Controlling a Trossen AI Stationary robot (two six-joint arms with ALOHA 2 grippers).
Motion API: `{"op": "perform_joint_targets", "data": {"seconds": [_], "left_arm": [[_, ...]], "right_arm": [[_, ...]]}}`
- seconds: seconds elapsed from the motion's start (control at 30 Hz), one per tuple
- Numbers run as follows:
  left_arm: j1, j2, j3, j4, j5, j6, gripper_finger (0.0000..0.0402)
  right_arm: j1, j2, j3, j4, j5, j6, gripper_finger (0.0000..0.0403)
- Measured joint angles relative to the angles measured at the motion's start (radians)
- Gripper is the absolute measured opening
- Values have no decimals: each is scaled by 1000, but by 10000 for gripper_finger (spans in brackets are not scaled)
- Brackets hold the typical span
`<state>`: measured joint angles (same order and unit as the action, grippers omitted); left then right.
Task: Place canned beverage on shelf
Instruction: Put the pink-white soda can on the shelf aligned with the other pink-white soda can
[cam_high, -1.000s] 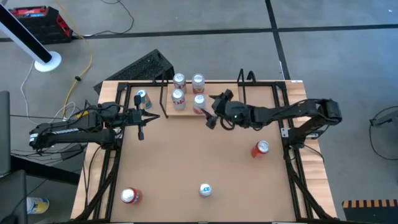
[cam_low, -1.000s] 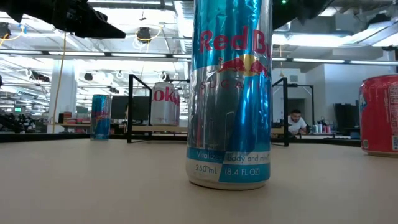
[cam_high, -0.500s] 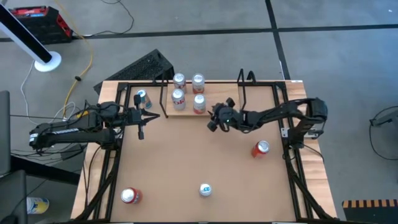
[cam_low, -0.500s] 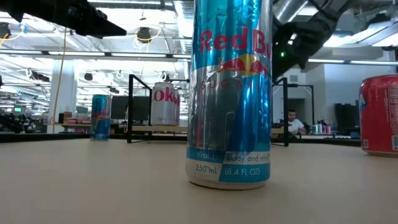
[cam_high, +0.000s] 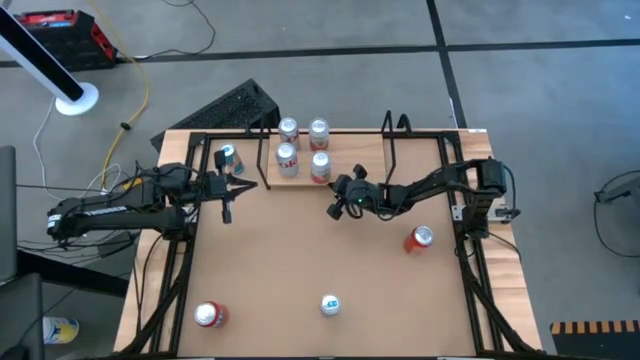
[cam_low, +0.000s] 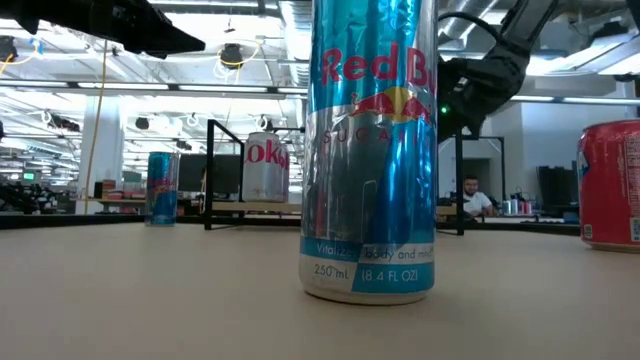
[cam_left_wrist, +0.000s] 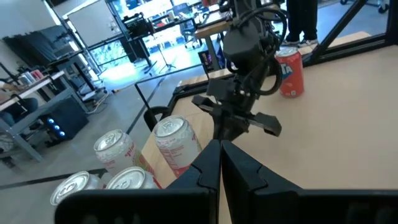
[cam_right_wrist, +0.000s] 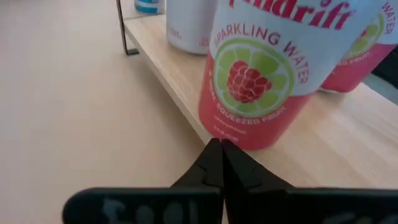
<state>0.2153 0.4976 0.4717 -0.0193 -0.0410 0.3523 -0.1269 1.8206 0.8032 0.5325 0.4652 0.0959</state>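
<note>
My right gripper (cam_high: 334, 210), fingers pinched together on nothing, hangs just off the pale wood plank shelf in its black rod frame (cam_high: 350, 160), where four cans stand; my left gripper (cam_high: 227, 214), likewise closed and empty, waits near the table's left edge. The nearest loose red aluminium can (cam_high: 418, 238) stands upright on the brown tabletop (cam_high: 290, 260), well apart from the shelf. I judge it rigid but thin-walled, slick and probably full, best taken mid-body with a moderate squeeze.

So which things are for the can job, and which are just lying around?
For the job:
- the shelf
- four cans on it
- four loose cans
- the right pincer, shut

Just lying about:
- black rack
- red box
- yellow cable
</note>
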Motion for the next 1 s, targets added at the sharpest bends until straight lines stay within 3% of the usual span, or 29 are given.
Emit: {"op": "perform_joint_targets", "data": {"seconds": [0.53,0.73,1.0], "left_arm": [[0,0,0,10,0,-7,0],[0,0,0,4,0,-6,0],[0,0,0,-30,0,-7,0]], "right_arm": [[-50,0,0,172,-74,-51,22],[-86,0,0,220,-132,-7,22],[-76,0,0,264,-129,47,22]]}}
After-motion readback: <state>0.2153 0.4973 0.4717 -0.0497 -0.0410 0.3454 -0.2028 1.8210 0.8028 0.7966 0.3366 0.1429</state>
